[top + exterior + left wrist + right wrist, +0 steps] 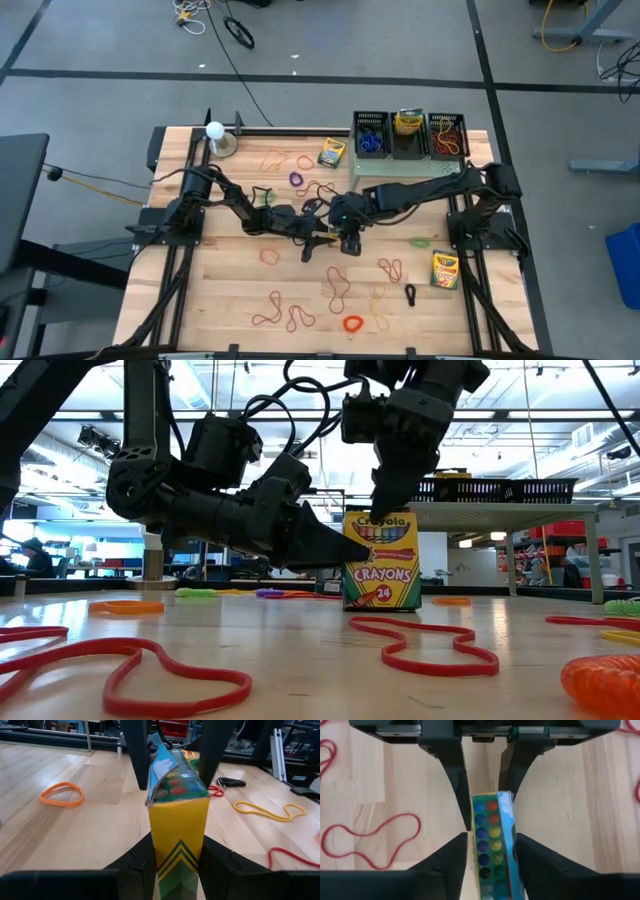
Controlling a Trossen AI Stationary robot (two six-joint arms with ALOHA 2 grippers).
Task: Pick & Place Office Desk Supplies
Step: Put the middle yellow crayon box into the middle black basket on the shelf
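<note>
- A grey floor [420, 40] fills the upper part of the high view, crossed by dark lines.
- Cables [232, 25] lie on that floor at the upper left and upper right.
- The wooden table [225, 290] of pale planks sits in the middle of the high view.
- In the low view, ceiling strip lights [560, 415] run across the upper right.
- At the far left of the low view a person [35, 555] sits at a desk.
- Red shelving [560, 535] stands at the right.
</note>
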